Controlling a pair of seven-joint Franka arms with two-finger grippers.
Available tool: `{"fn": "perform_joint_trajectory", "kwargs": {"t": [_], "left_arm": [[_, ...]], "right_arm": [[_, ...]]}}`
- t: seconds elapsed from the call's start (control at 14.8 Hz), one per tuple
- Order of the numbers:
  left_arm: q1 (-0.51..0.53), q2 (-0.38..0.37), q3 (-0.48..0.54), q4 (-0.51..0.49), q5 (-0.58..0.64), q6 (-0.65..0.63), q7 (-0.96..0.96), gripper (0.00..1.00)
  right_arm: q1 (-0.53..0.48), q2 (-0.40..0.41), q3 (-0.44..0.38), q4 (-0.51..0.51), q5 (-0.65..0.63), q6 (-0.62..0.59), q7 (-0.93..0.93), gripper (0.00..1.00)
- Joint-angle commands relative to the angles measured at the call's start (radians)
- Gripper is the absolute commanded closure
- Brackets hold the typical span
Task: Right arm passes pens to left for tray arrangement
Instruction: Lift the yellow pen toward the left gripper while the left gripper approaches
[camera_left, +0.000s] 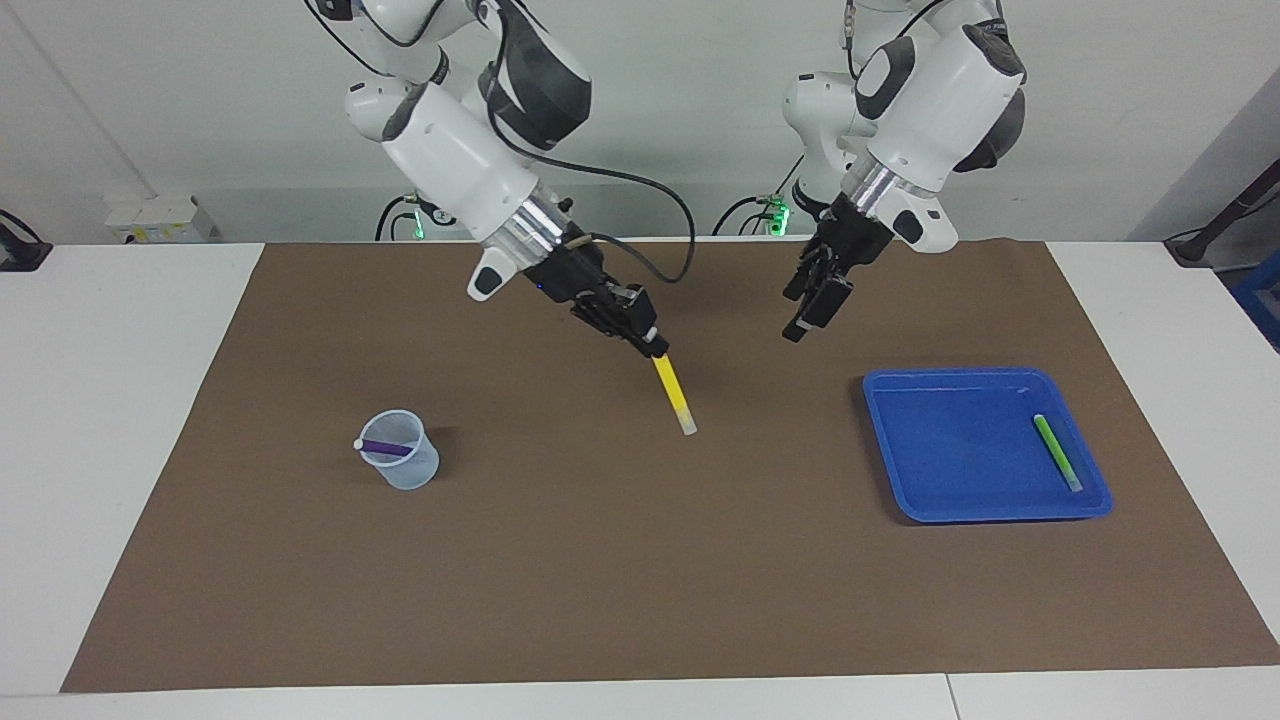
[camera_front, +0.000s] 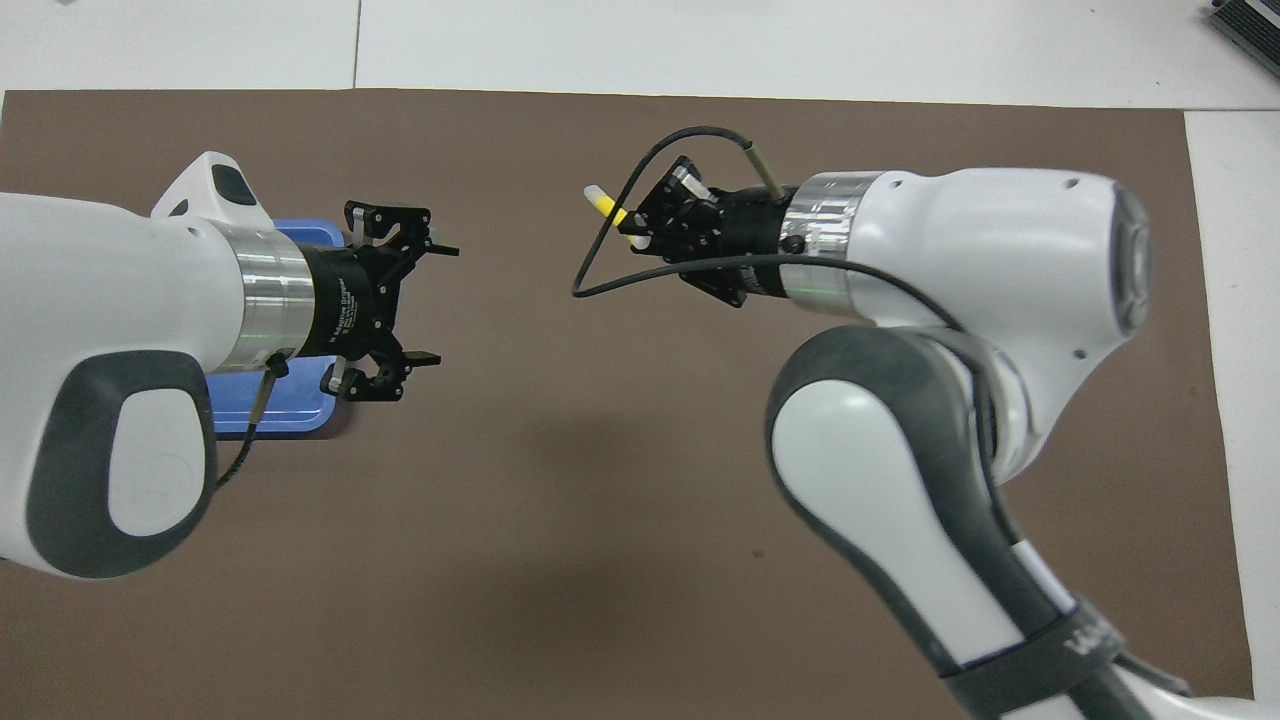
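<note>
We recorded the right arm's black two-finger gripper (camera_left: 657, 349) raised over the middle of the brown table mat (camera_left: 640, 560), its jaws clamped on the upper end of the thin yellow marker pen (camera_left: 674, 393). The pen slanted down and away from the jaws, its whitish end lowest and above the mat; we could not tell whether that tip touched the surface. In the overhead view only the pen's whitish tip and a short yellow stretch (camera_front: 603, 201) showed past the right gripper (camera_front: 640, 222). The left arm's black two-finger gripper (camera_left: 805, 312) hung in the air over the mat, near the right gripper but apart from it, with nothing between its fingers. From overhead its jaws (camera_front: 425, 305) stood wide apart and pointed toward the pen. The shallow bright blue plastic tray (camera_left: 940, 445) lay on the mat below and to the side of the left gripper's jaws, toward the left arm's end of the table. The green marker pen (camera_left: 1056, 451) lay flat in it. The small translucent pale-blue cup (camera_left: 402, 464) stood toward the right arm's end of the table, well clear of both jaws, with the purple marker pen (camera_left: 385, 447) standing in it, leaning on its rim.
</note>
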Motion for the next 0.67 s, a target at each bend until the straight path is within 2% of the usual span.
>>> {"fn": "perform_joint_trajectory", "kwargs": {"t": [0.0,0.2,0.34,0.4,0.61], "left_arm": [[-0.077,-0.012,0.015,-0.071,-0.075,0.202,-0.15,0.0],[-0.121,0.01,0.015,-0.094,-0.084,0.313,-0.21,0.01],[-0.131,0.03,0.015,-0.105,-0.084,0.343,-0.208,0.11],[-0.134,0.048,0.015,-0.104,-0.086,0.369,-0.21,0.11],[-0.186,0.119,0.015,-0.101,-0.202,0.553,-0.228,0.13]], "right_arm": [[0.02,-0.036,-0.003,-0.049,0.026,0.037,0.036,0.98],[0.02,-0.036,-0.003,-0.048,0.025,0.035,0.035,0.98],[0.018,-0.034,-0.003,-0.048,0.025,0.035,0.029,0.98],[0.017,-0.034,-0.005,-0.048,0.025,0.033,0.028,0.98],[0.012,-0.034,-0.003,-0.045,0.015,0.023,0.027,0.98]]}}
